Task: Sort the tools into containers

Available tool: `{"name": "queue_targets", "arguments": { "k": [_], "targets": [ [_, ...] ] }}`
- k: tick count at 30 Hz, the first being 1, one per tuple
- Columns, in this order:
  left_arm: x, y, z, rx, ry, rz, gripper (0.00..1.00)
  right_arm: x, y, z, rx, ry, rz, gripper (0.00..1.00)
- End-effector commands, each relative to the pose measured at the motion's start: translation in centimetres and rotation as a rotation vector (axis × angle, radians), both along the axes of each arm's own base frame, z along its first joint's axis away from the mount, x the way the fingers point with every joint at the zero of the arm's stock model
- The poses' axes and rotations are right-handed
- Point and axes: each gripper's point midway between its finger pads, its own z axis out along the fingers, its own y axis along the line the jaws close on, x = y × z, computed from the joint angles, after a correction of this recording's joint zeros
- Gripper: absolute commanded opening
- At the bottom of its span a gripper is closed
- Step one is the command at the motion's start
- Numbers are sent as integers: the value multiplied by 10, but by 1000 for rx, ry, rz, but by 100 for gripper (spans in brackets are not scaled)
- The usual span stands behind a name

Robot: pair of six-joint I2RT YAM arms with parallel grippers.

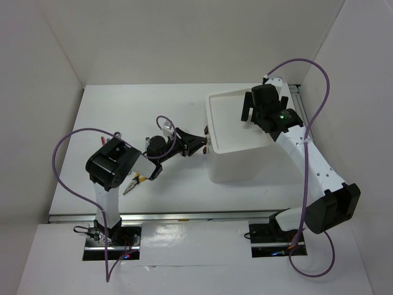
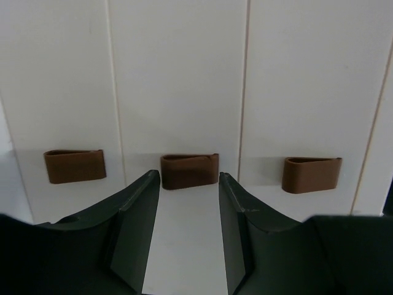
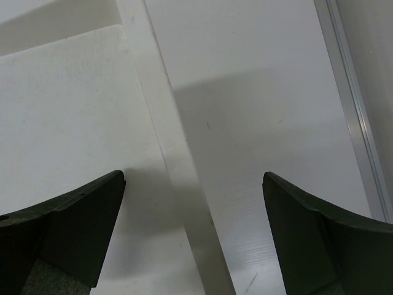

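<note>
Sorting is barely starting: you are pointing the left gripper (image 2: 189, 184), jaws apart and empty, at the middle handle (image 2: 189, 171) of the closed drawers (image 2: 178, 92), the right gripper (image 1: 247, 112) is hovering spread wide over the toolless top tray (image 1: 230, 132), and the pliers (image 1: 132, 183) are lying at eight o'clock from the box (image 1: 236, 167).

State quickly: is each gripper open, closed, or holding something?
Left gripper: open, holding nothing, aimed at the middle drawer handle.
Right gripper: wide open, holding nothing.
</note>
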Motion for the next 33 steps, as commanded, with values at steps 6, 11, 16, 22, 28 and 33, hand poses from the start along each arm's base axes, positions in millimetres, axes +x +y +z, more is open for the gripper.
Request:
{"name": "queue_targets", "arguments": {
  "k": [6,11,16,22,28,33],
  "targets": [
    [-18,17,93,-214,-425,20,55,-7,0,-6,-26,40,15,100],
    [-17,15,99,-231,-442,10,55,-6,0,-3,-23,31,15,100],
    [-16,14,102,-235,-450,10,55,-5,0,-6,-26,40,15,100],
    [-15,13,101,-241,-443,7,54,-5,0,-6,-33,42,20,100],
    [-11,11,107,-256,-453,5,52,-7,3,-9,-37,50,29,100],
    [-12,3,113,-271,-471,-13,44,-7,1,-9,-42,48,22,100]
  ]
}}
